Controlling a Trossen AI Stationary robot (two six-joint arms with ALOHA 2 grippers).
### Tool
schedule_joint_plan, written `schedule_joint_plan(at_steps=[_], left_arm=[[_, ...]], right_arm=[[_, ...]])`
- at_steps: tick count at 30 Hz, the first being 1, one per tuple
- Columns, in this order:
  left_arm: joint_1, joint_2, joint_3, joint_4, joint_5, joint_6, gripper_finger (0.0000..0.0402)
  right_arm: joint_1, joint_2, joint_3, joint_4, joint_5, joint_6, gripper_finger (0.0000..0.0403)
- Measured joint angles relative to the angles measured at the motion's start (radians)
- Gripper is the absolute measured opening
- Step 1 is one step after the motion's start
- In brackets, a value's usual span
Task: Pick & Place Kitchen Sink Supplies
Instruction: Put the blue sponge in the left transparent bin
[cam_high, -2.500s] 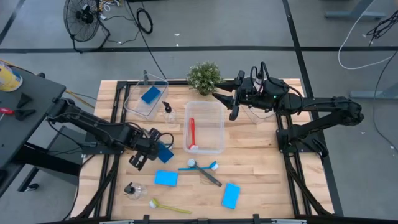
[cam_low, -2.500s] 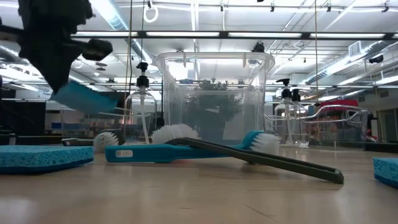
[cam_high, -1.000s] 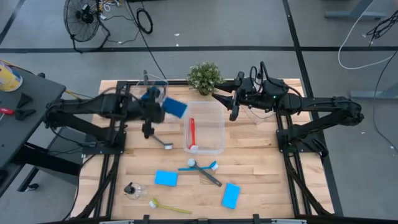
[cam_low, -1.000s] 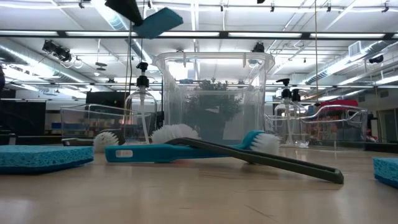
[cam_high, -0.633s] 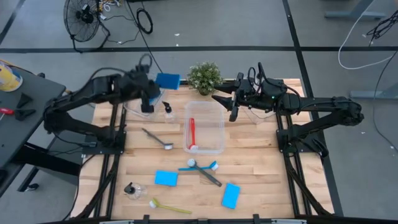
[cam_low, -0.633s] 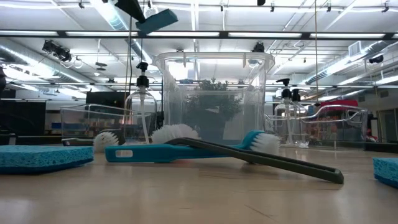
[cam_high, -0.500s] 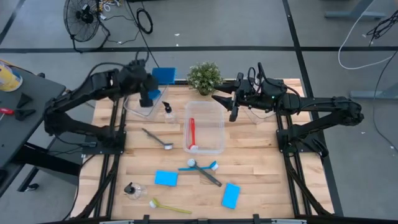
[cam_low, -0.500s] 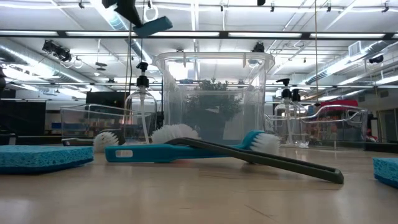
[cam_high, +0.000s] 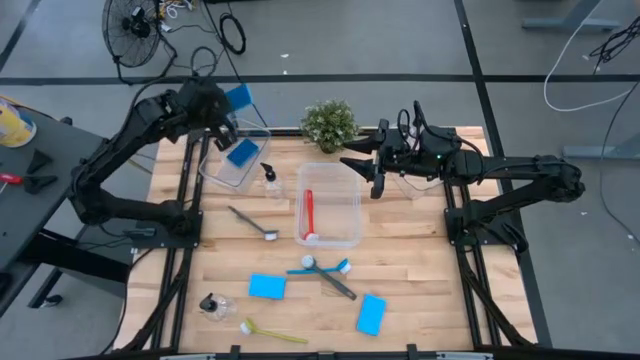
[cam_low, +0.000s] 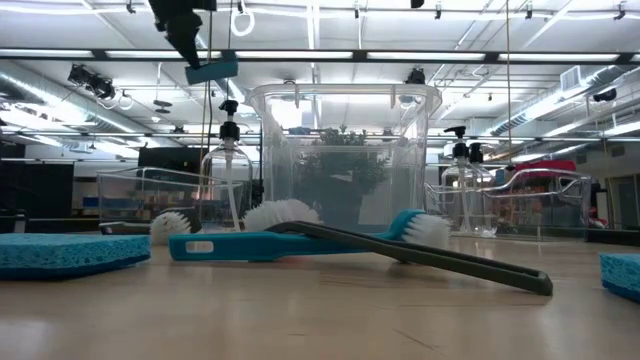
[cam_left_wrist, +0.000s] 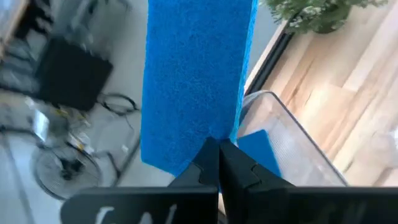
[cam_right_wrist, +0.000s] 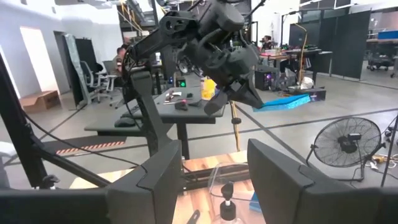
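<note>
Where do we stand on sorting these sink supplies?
Done: one blue sponge lies in the shallow bin, a red brush in the tall bin. In hand: the left gripper holds a second sponge above the shallow bin's far edge; the right gripper waits open. Left: two sponges, four brushes and two pump bottles on the table.

Grey floor (cam_high: 330, 40) with a black fan (cam_high: 132, 30), cables; ceiling strip lights (cam_low: 330, 55) overhead.
</note>
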Motion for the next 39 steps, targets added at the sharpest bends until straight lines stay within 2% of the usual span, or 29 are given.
schedule_joint_plan(at_steps=[4, 15, 20, 39], left_arm=[[0.066, 0.000, 0.000, -0.020, 0.092, -0.075, 0.0000], [0.175, 0.002, -0.015, -0.040, 0.215, -0.215, 0.0000], [0.186, 0.003, -0.103, -0.041, 0.252, -0.273, 0.0000], [0.186, 0.003, -0.452, 0.115, 0.252, -0.334, 0.0000]], right_arm=[[0.000, 0.000, 0.000, 0.000, 0.000, 0.000, 0.0185], [0.000, 0.000, 0.000, 0.001, 0.000, 0.000, 0.0185], [0.000, 0.000, 0.000, 0.001, 0.000, -0.001, 0.0185], [0.000, 0.000, 0.000, 0.002, 0.001, -0.002, 0.0185]])
